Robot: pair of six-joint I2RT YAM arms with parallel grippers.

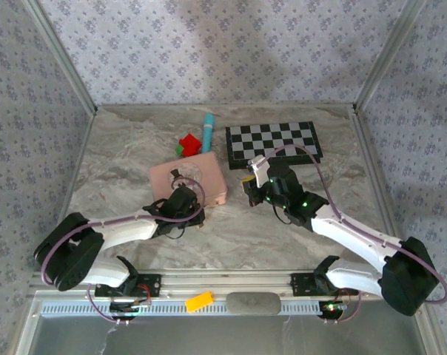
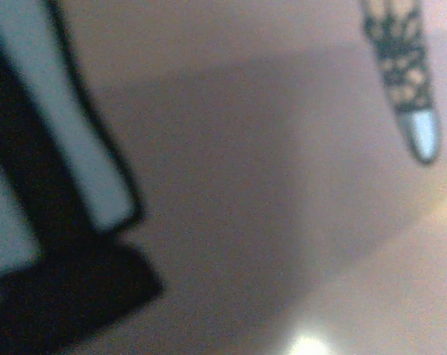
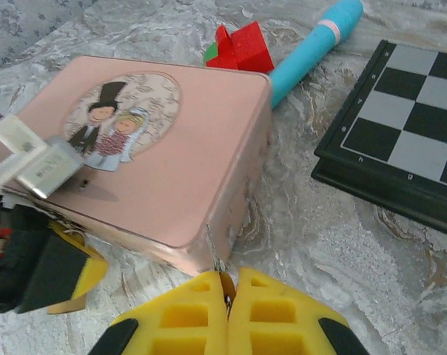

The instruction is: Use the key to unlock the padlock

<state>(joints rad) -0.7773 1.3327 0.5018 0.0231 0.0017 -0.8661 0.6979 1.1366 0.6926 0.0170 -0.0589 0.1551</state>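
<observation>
My right gripper point(image 3: 227, 292) is shut on the key point(image 3: 216, 255), whose thin silvery blade sticks out from between the yellow fingers toward the near corner of the pink picture box point(image 3: 157, 148). In the top view this gripper point(image 1: 249, 183) hovers just right of the box point(image 1: 201, 177). My left gripper point(image 1: 188, 213) is lowered at the box's front edge. Its yellow and black fingers point(image 3: 57, 270) press against the box's side, and I cannot tell how its jaws stand. The padlock is hidden beneath the left gripper. The left wrist view is a blurred close-up of the box lid.
A black and white chessboard point(image 1: 274, 142) lies behind the right gripper. A red block point(image 1: 188, 143) and a teal pen point(image 1: 207, 129) sit behind the box. A larger yellow block point(image 1: 199, 301) rests on the front rail between the arm bases.
</observation>
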